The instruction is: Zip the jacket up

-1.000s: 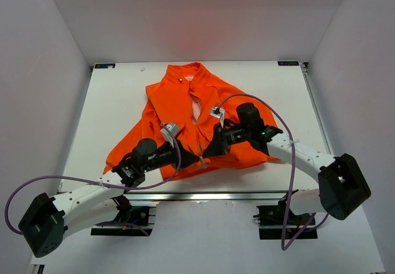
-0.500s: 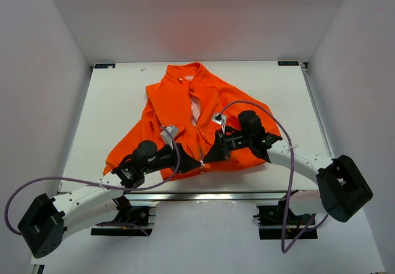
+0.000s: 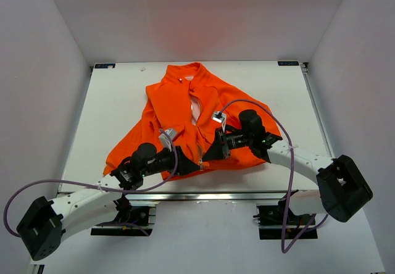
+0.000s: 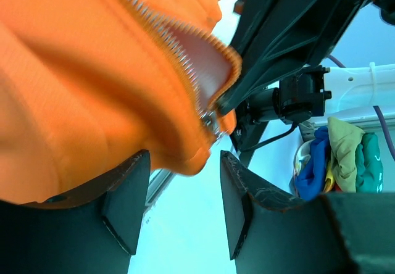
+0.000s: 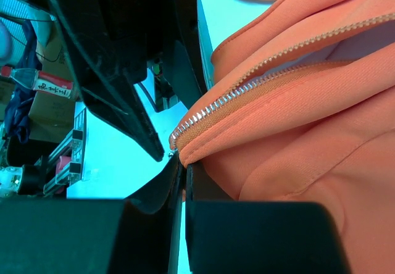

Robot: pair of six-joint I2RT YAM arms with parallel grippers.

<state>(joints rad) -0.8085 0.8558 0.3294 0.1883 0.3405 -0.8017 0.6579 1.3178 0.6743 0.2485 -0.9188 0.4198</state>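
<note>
Both arms, the left arm and the right arm, have glossy white links that end farthest from the jacket in chunky black motor blocks and turn black nearest it. A thin purple cable trails along each arm, and a small grey camera box sits at each wrist beside the jacket. The left gripper has matte black fingers — wedge-shaped, with scuffed edges.

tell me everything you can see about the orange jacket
The jacket is bright orange soft fabric with pale pink lining, lying crumpled on the white table, collar at the far end. Its zipper is undone, pink showing between the metal teeth. The right gripper pinches the hem at the zipper's bottom; the left gripper stands open, hem between its fingers.
</note>
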